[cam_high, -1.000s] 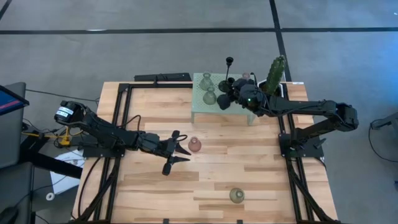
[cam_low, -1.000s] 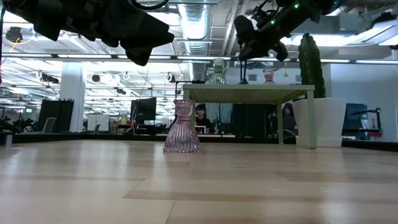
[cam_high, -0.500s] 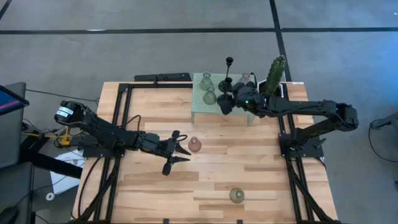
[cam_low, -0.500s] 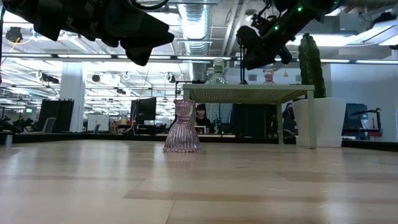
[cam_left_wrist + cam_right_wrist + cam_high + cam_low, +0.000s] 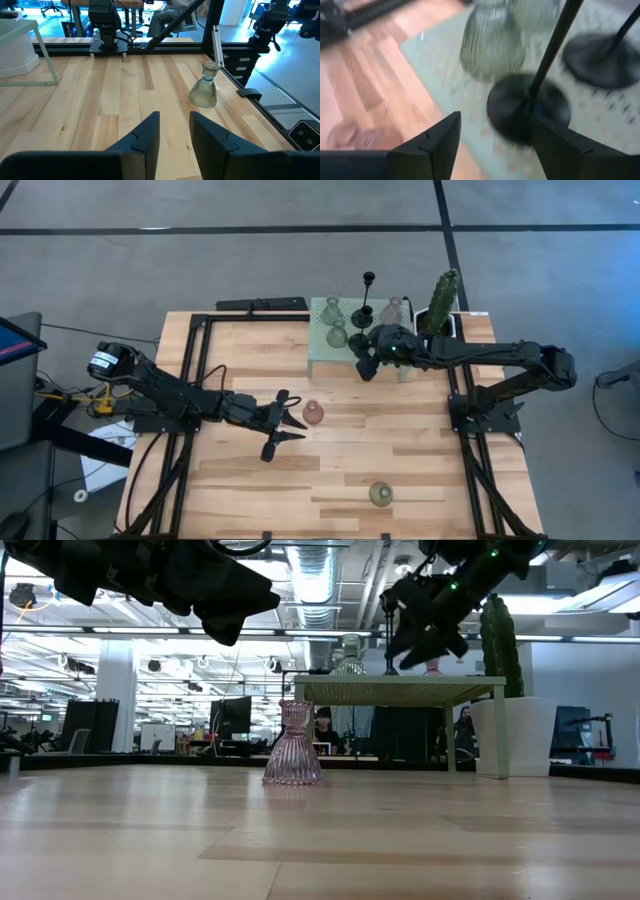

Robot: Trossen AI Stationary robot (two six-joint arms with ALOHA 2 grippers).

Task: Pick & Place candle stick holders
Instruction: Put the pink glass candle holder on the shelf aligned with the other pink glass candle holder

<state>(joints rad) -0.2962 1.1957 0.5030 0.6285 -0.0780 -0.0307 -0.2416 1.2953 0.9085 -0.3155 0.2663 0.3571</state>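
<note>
Right gripper (image 5: 362, 363) hangs with spread fingers over the green stand (image 5: 322, 356); left gripper (image 5: 281, 423) waits by the pink holder (image 5: 313, 413).

From above, the stand carries two green holders (image 5: 337, 332), a tall black stem holder (image 5: 364, 298) upright on its round base, and a pink one (image 5: 394, 307) near the cactus (image 5: 443, 295); another green holder (image 5: 380, 494) stands alone near the front edge of the table (image 5: 420, 460). At table height, the pink holder stands upright, flared foot down, long axis vertical. The left wrist camera shows narrowly parted fingers (image 5: 145, 137) grasping nothing, a ribbed green holder (image 5: 204, 89) upright beyond them. The right wrist camera shows released fingers (image 5: 435, 142) either side of a black round base (image 5: 506, 106), its thin stem rising from it, and a ribbed green holder (image 5: 490, 42) just beside it.
</note>
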